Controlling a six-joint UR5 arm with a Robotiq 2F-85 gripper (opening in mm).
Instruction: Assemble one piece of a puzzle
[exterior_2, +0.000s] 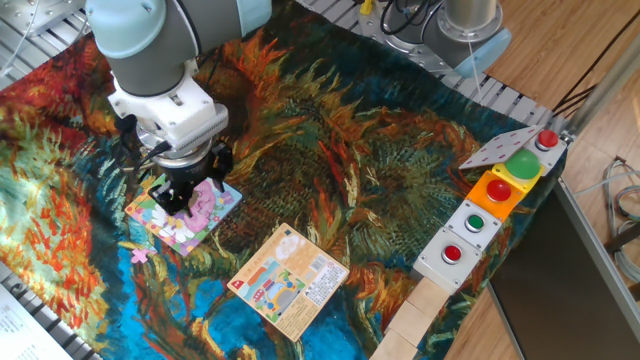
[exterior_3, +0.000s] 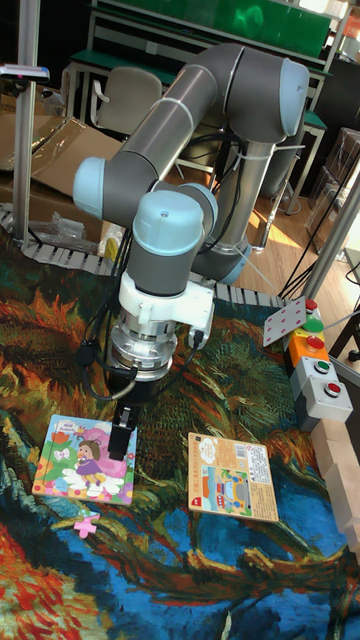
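1. Leftmost on the painted cloth, one small pink-lilac piece (exterior_2: 141, 255) lies flat on the fabric, just off the puzzle's near corner; the tall fixed view shows it knobbed and apart from the board.
2. One square puzzle (exterior_2: 205, 214), light-blue edged, shows a cartoon girl in purple and pink.
3. One gripper (exterior_2: 183, 196) hangs directly over the puzzle, dark fingers (exterior_3: 122, 439) pointing down; they are parted, not pinching anything.
4. One orange-peach card (exterior_2: 291, 279) lies right of the puzzle.
5. Farthest right, five boxes of buttons (exterior_2: 497, 193) line the table edge.
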